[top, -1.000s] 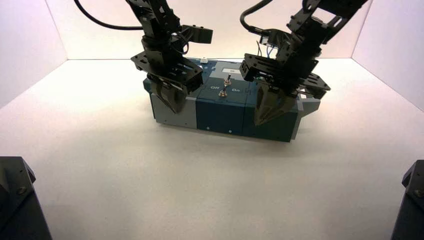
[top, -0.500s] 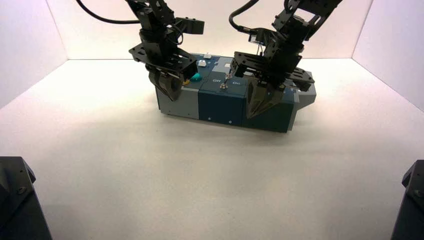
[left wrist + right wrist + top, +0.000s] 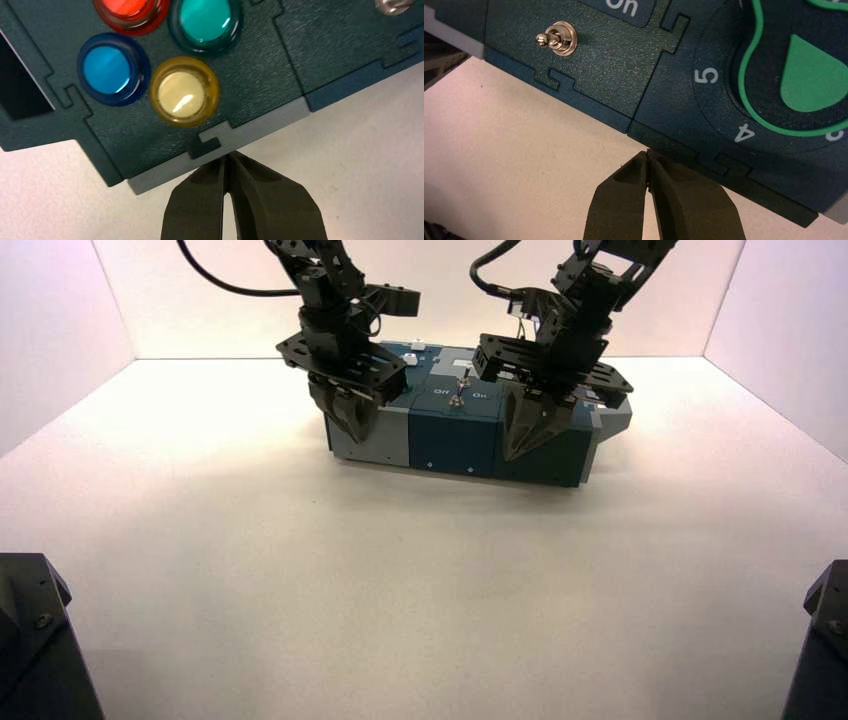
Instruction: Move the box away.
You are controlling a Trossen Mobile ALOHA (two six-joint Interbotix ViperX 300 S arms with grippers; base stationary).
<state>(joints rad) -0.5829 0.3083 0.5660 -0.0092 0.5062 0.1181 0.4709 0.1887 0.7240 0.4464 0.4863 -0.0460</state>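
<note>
The box, long, dark blue with a grey left end, lies near the back of the white floor. My left gripper is shut, its tips pressed against the grey front edge. The left wrist view shows that gripper just below the yellow button, with blue, red and green buttons beyond. My right gripper is shut against the dark-blue front edge. In the right wrist view its tips touch the edge below the green dial, near the toggle switch lettered "On".
White walls close in the floor; the back wall stands just behind the box. Two black arm bases sit at the near left corner and near right corner. Open floor lies between them and the box.
The box has slid away toward the back wall and a little to the right. Both shut grippers have moved with it, staying against its front edge.
</note>
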